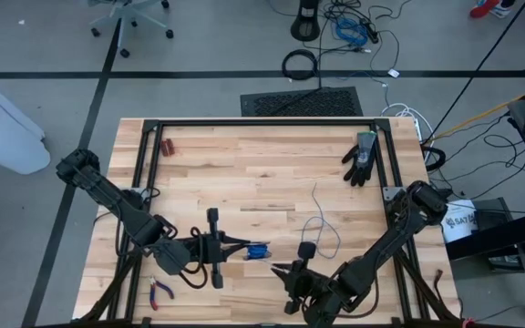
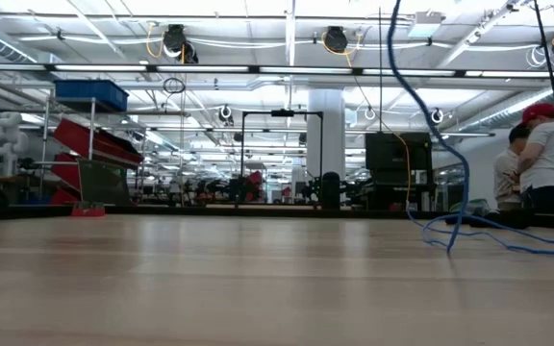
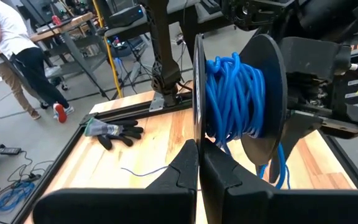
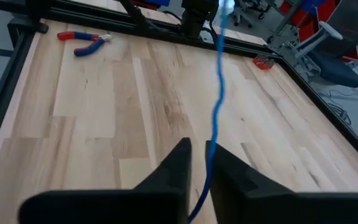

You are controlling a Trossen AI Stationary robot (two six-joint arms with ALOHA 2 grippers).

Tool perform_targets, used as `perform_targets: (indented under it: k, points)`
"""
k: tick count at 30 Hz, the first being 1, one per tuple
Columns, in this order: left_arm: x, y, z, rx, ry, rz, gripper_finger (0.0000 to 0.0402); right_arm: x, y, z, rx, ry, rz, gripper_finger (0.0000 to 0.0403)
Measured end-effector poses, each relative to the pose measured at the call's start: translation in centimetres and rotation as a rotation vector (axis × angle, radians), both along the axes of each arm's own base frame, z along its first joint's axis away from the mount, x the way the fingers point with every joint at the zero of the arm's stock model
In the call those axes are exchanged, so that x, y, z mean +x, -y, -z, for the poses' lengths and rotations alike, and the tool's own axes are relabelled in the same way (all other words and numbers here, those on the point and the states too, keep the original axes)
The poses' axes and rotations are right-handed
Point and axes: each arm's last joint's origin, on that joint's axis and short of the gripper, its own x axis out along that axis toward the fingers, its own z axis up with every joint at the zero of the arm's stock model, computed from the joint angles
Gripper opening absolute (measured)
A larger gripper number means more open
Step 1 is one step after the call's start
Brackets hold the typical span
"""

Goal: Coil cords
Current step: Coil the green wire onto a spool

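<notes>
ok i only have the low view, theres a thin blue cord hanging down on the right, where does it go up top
Observer: It leads to a black round plastic spool, which has the thin blue cord wound round its core.
Operator: whats holding the spool
Observer: The left gripper, shut on the edge of one flange.
Operator: and the right arm
Observer: The right gripper is well above the wooden table, and the cord's loose run stretches from it toward the left arm.
</notes>
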Motion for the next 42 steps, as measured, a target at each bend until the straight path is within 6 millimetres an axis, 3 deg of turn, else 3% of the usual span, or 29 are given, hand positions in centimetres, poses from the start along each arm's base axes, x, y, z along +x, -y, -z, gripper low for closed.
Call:
perform_targets:
  k: [5, 18, 22, 32, 35, 42]
  points:
    - [0.0, 0.0, 0.0, 0.0, 0.0, 0.0, 0.0006, -0.1, 0.0, -0.1, -0.009, 0.007, 0.001, 0.0021]
    - [0.0, 0.0, 0.0, 0.0, 0.0, 0.0, 0.0006, 0.0, 0.1, -0.2, -0.029, 0.027, 0.027, 0.0111]
    - [0.0, 0.0, 0.0, 0.001, -0.001, 0.0, 0.0006, 0.0, 0.1, -0.3, -0.033, 0.027, 0.025, 0.0105]
    - [0.0, 0.0, 0.0, 0.002, -0.003, 0.0, 0.0006, -0.2, -0.2, -0.3, -0.031, 0.026, 0.013, 0.0034]
    - [0.0, 0.0, 0.0, 0.002, -0.003, 0.001, 0.0006, -0.5, -0.5, -0.3, -0.044, 0.022, -0.002, 0.0041]
    - [0.0, 0.0, 0.0, 0.002, -0.003, 0.001, 0.0006, -1.1, -1.1, -0.4, -0.068, 0.052, 0.014, 0.0096]
